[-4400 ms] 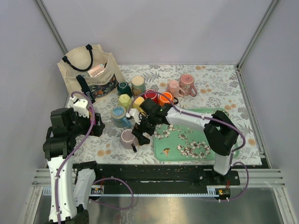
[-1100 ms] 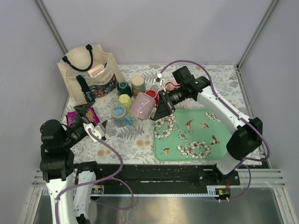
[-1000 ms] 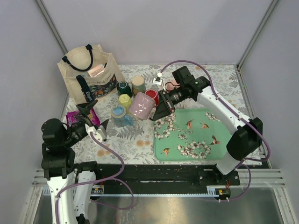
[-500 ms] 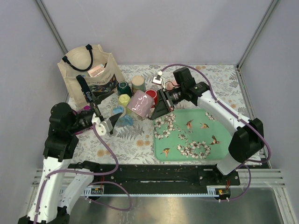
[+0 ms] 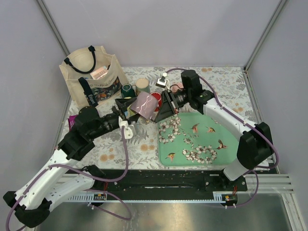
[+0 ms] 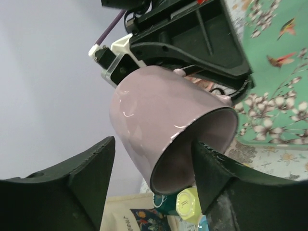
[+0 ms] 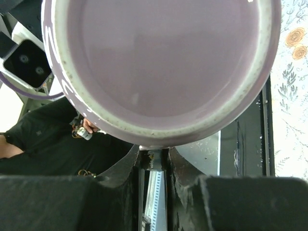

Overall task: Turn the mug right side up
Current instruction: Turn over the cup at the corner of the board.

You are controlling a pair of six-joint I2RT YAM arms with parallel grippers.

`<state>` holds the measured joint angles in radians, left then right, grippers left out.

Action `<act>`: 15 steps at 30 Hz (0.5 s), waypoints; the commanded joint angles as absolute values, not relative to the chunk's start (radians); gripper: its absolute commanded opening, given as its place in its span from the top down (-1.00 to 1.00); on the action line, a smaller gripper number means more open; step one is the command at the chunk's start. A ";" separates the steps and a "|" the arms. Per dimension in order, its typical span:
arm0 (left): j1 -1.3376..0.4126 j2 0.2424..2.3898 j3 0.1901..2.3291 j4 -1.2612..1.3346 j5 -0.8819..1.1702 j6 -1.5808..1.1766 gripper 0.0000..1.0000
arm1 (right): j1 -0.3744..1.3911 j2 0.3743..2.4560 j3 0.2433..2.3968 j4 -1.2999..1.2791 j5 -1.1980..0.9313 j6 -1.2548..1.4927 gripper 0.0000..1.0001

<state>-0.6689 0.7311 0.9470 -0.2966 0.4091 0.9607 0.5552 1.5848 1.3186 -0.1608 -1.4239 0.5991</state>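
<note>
A mauve mug point(image 5: 144, 103) hangs in the air over the cluster of cups, tilted on its side with its mouth toward the left arm. My right gripper point(image 5: 161, 107) is shut on its handle; in the right wrist view the handle point(image 7: 154, 161) sits pinched between the fingers under the mug's base point(image 7: 163, 62). My left gripper point(image 5: 126, 109) is open at the mug's rim. In the left wrist view the mug point(image 6: 163, 115) lies between the fingers: one finger point(image 6: 91, 168) stands off the outer wall, the other point(image 6: 216, 173) overlaps the mouth's edge.
A tote bag point(image 5: 91, 72) stands at the back left. Below the mug are a teal cup point(image 5: 127, 90), a beige cup point(image 5: 142, 85), a red cup point(image 5: 156, 98) and a yellow cup point(image 6: 190, 207). Pink cups point(image 5: 179, 88) sit behind. A green floral tray point(image 5: 202, 137) lies right.
The right gripper lifted the mug off the table and tipped it sideways. Over the last second the left arm swung in from the near left to the mug's rim, its jaws narrowing.
</note>
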 commanded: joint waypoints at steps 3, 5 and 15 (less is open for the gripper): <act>-0.710 0.761 0.931 -0.150 0.175 0.933 -0.04 | 0.548 1.529 1.316 0.110 -1.516 0.765 1.00; -0.712 0.762 0.925 -0.152 0.157 0.936 0.20 | 0.546 1.534 1.318 0.121 -1.517 0.776 1.00; -0.713 0.755 0.972 -0.325 0.133 0.795 1.00 | 0.506 1.534 1.319 0.085 -1.442 0.728 -0.08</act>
<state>-0.7200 0.7742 0.9131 -0.1436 0.1425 0.9157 0.5564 1.5848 1.2903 0.0135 -1.4380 0.8429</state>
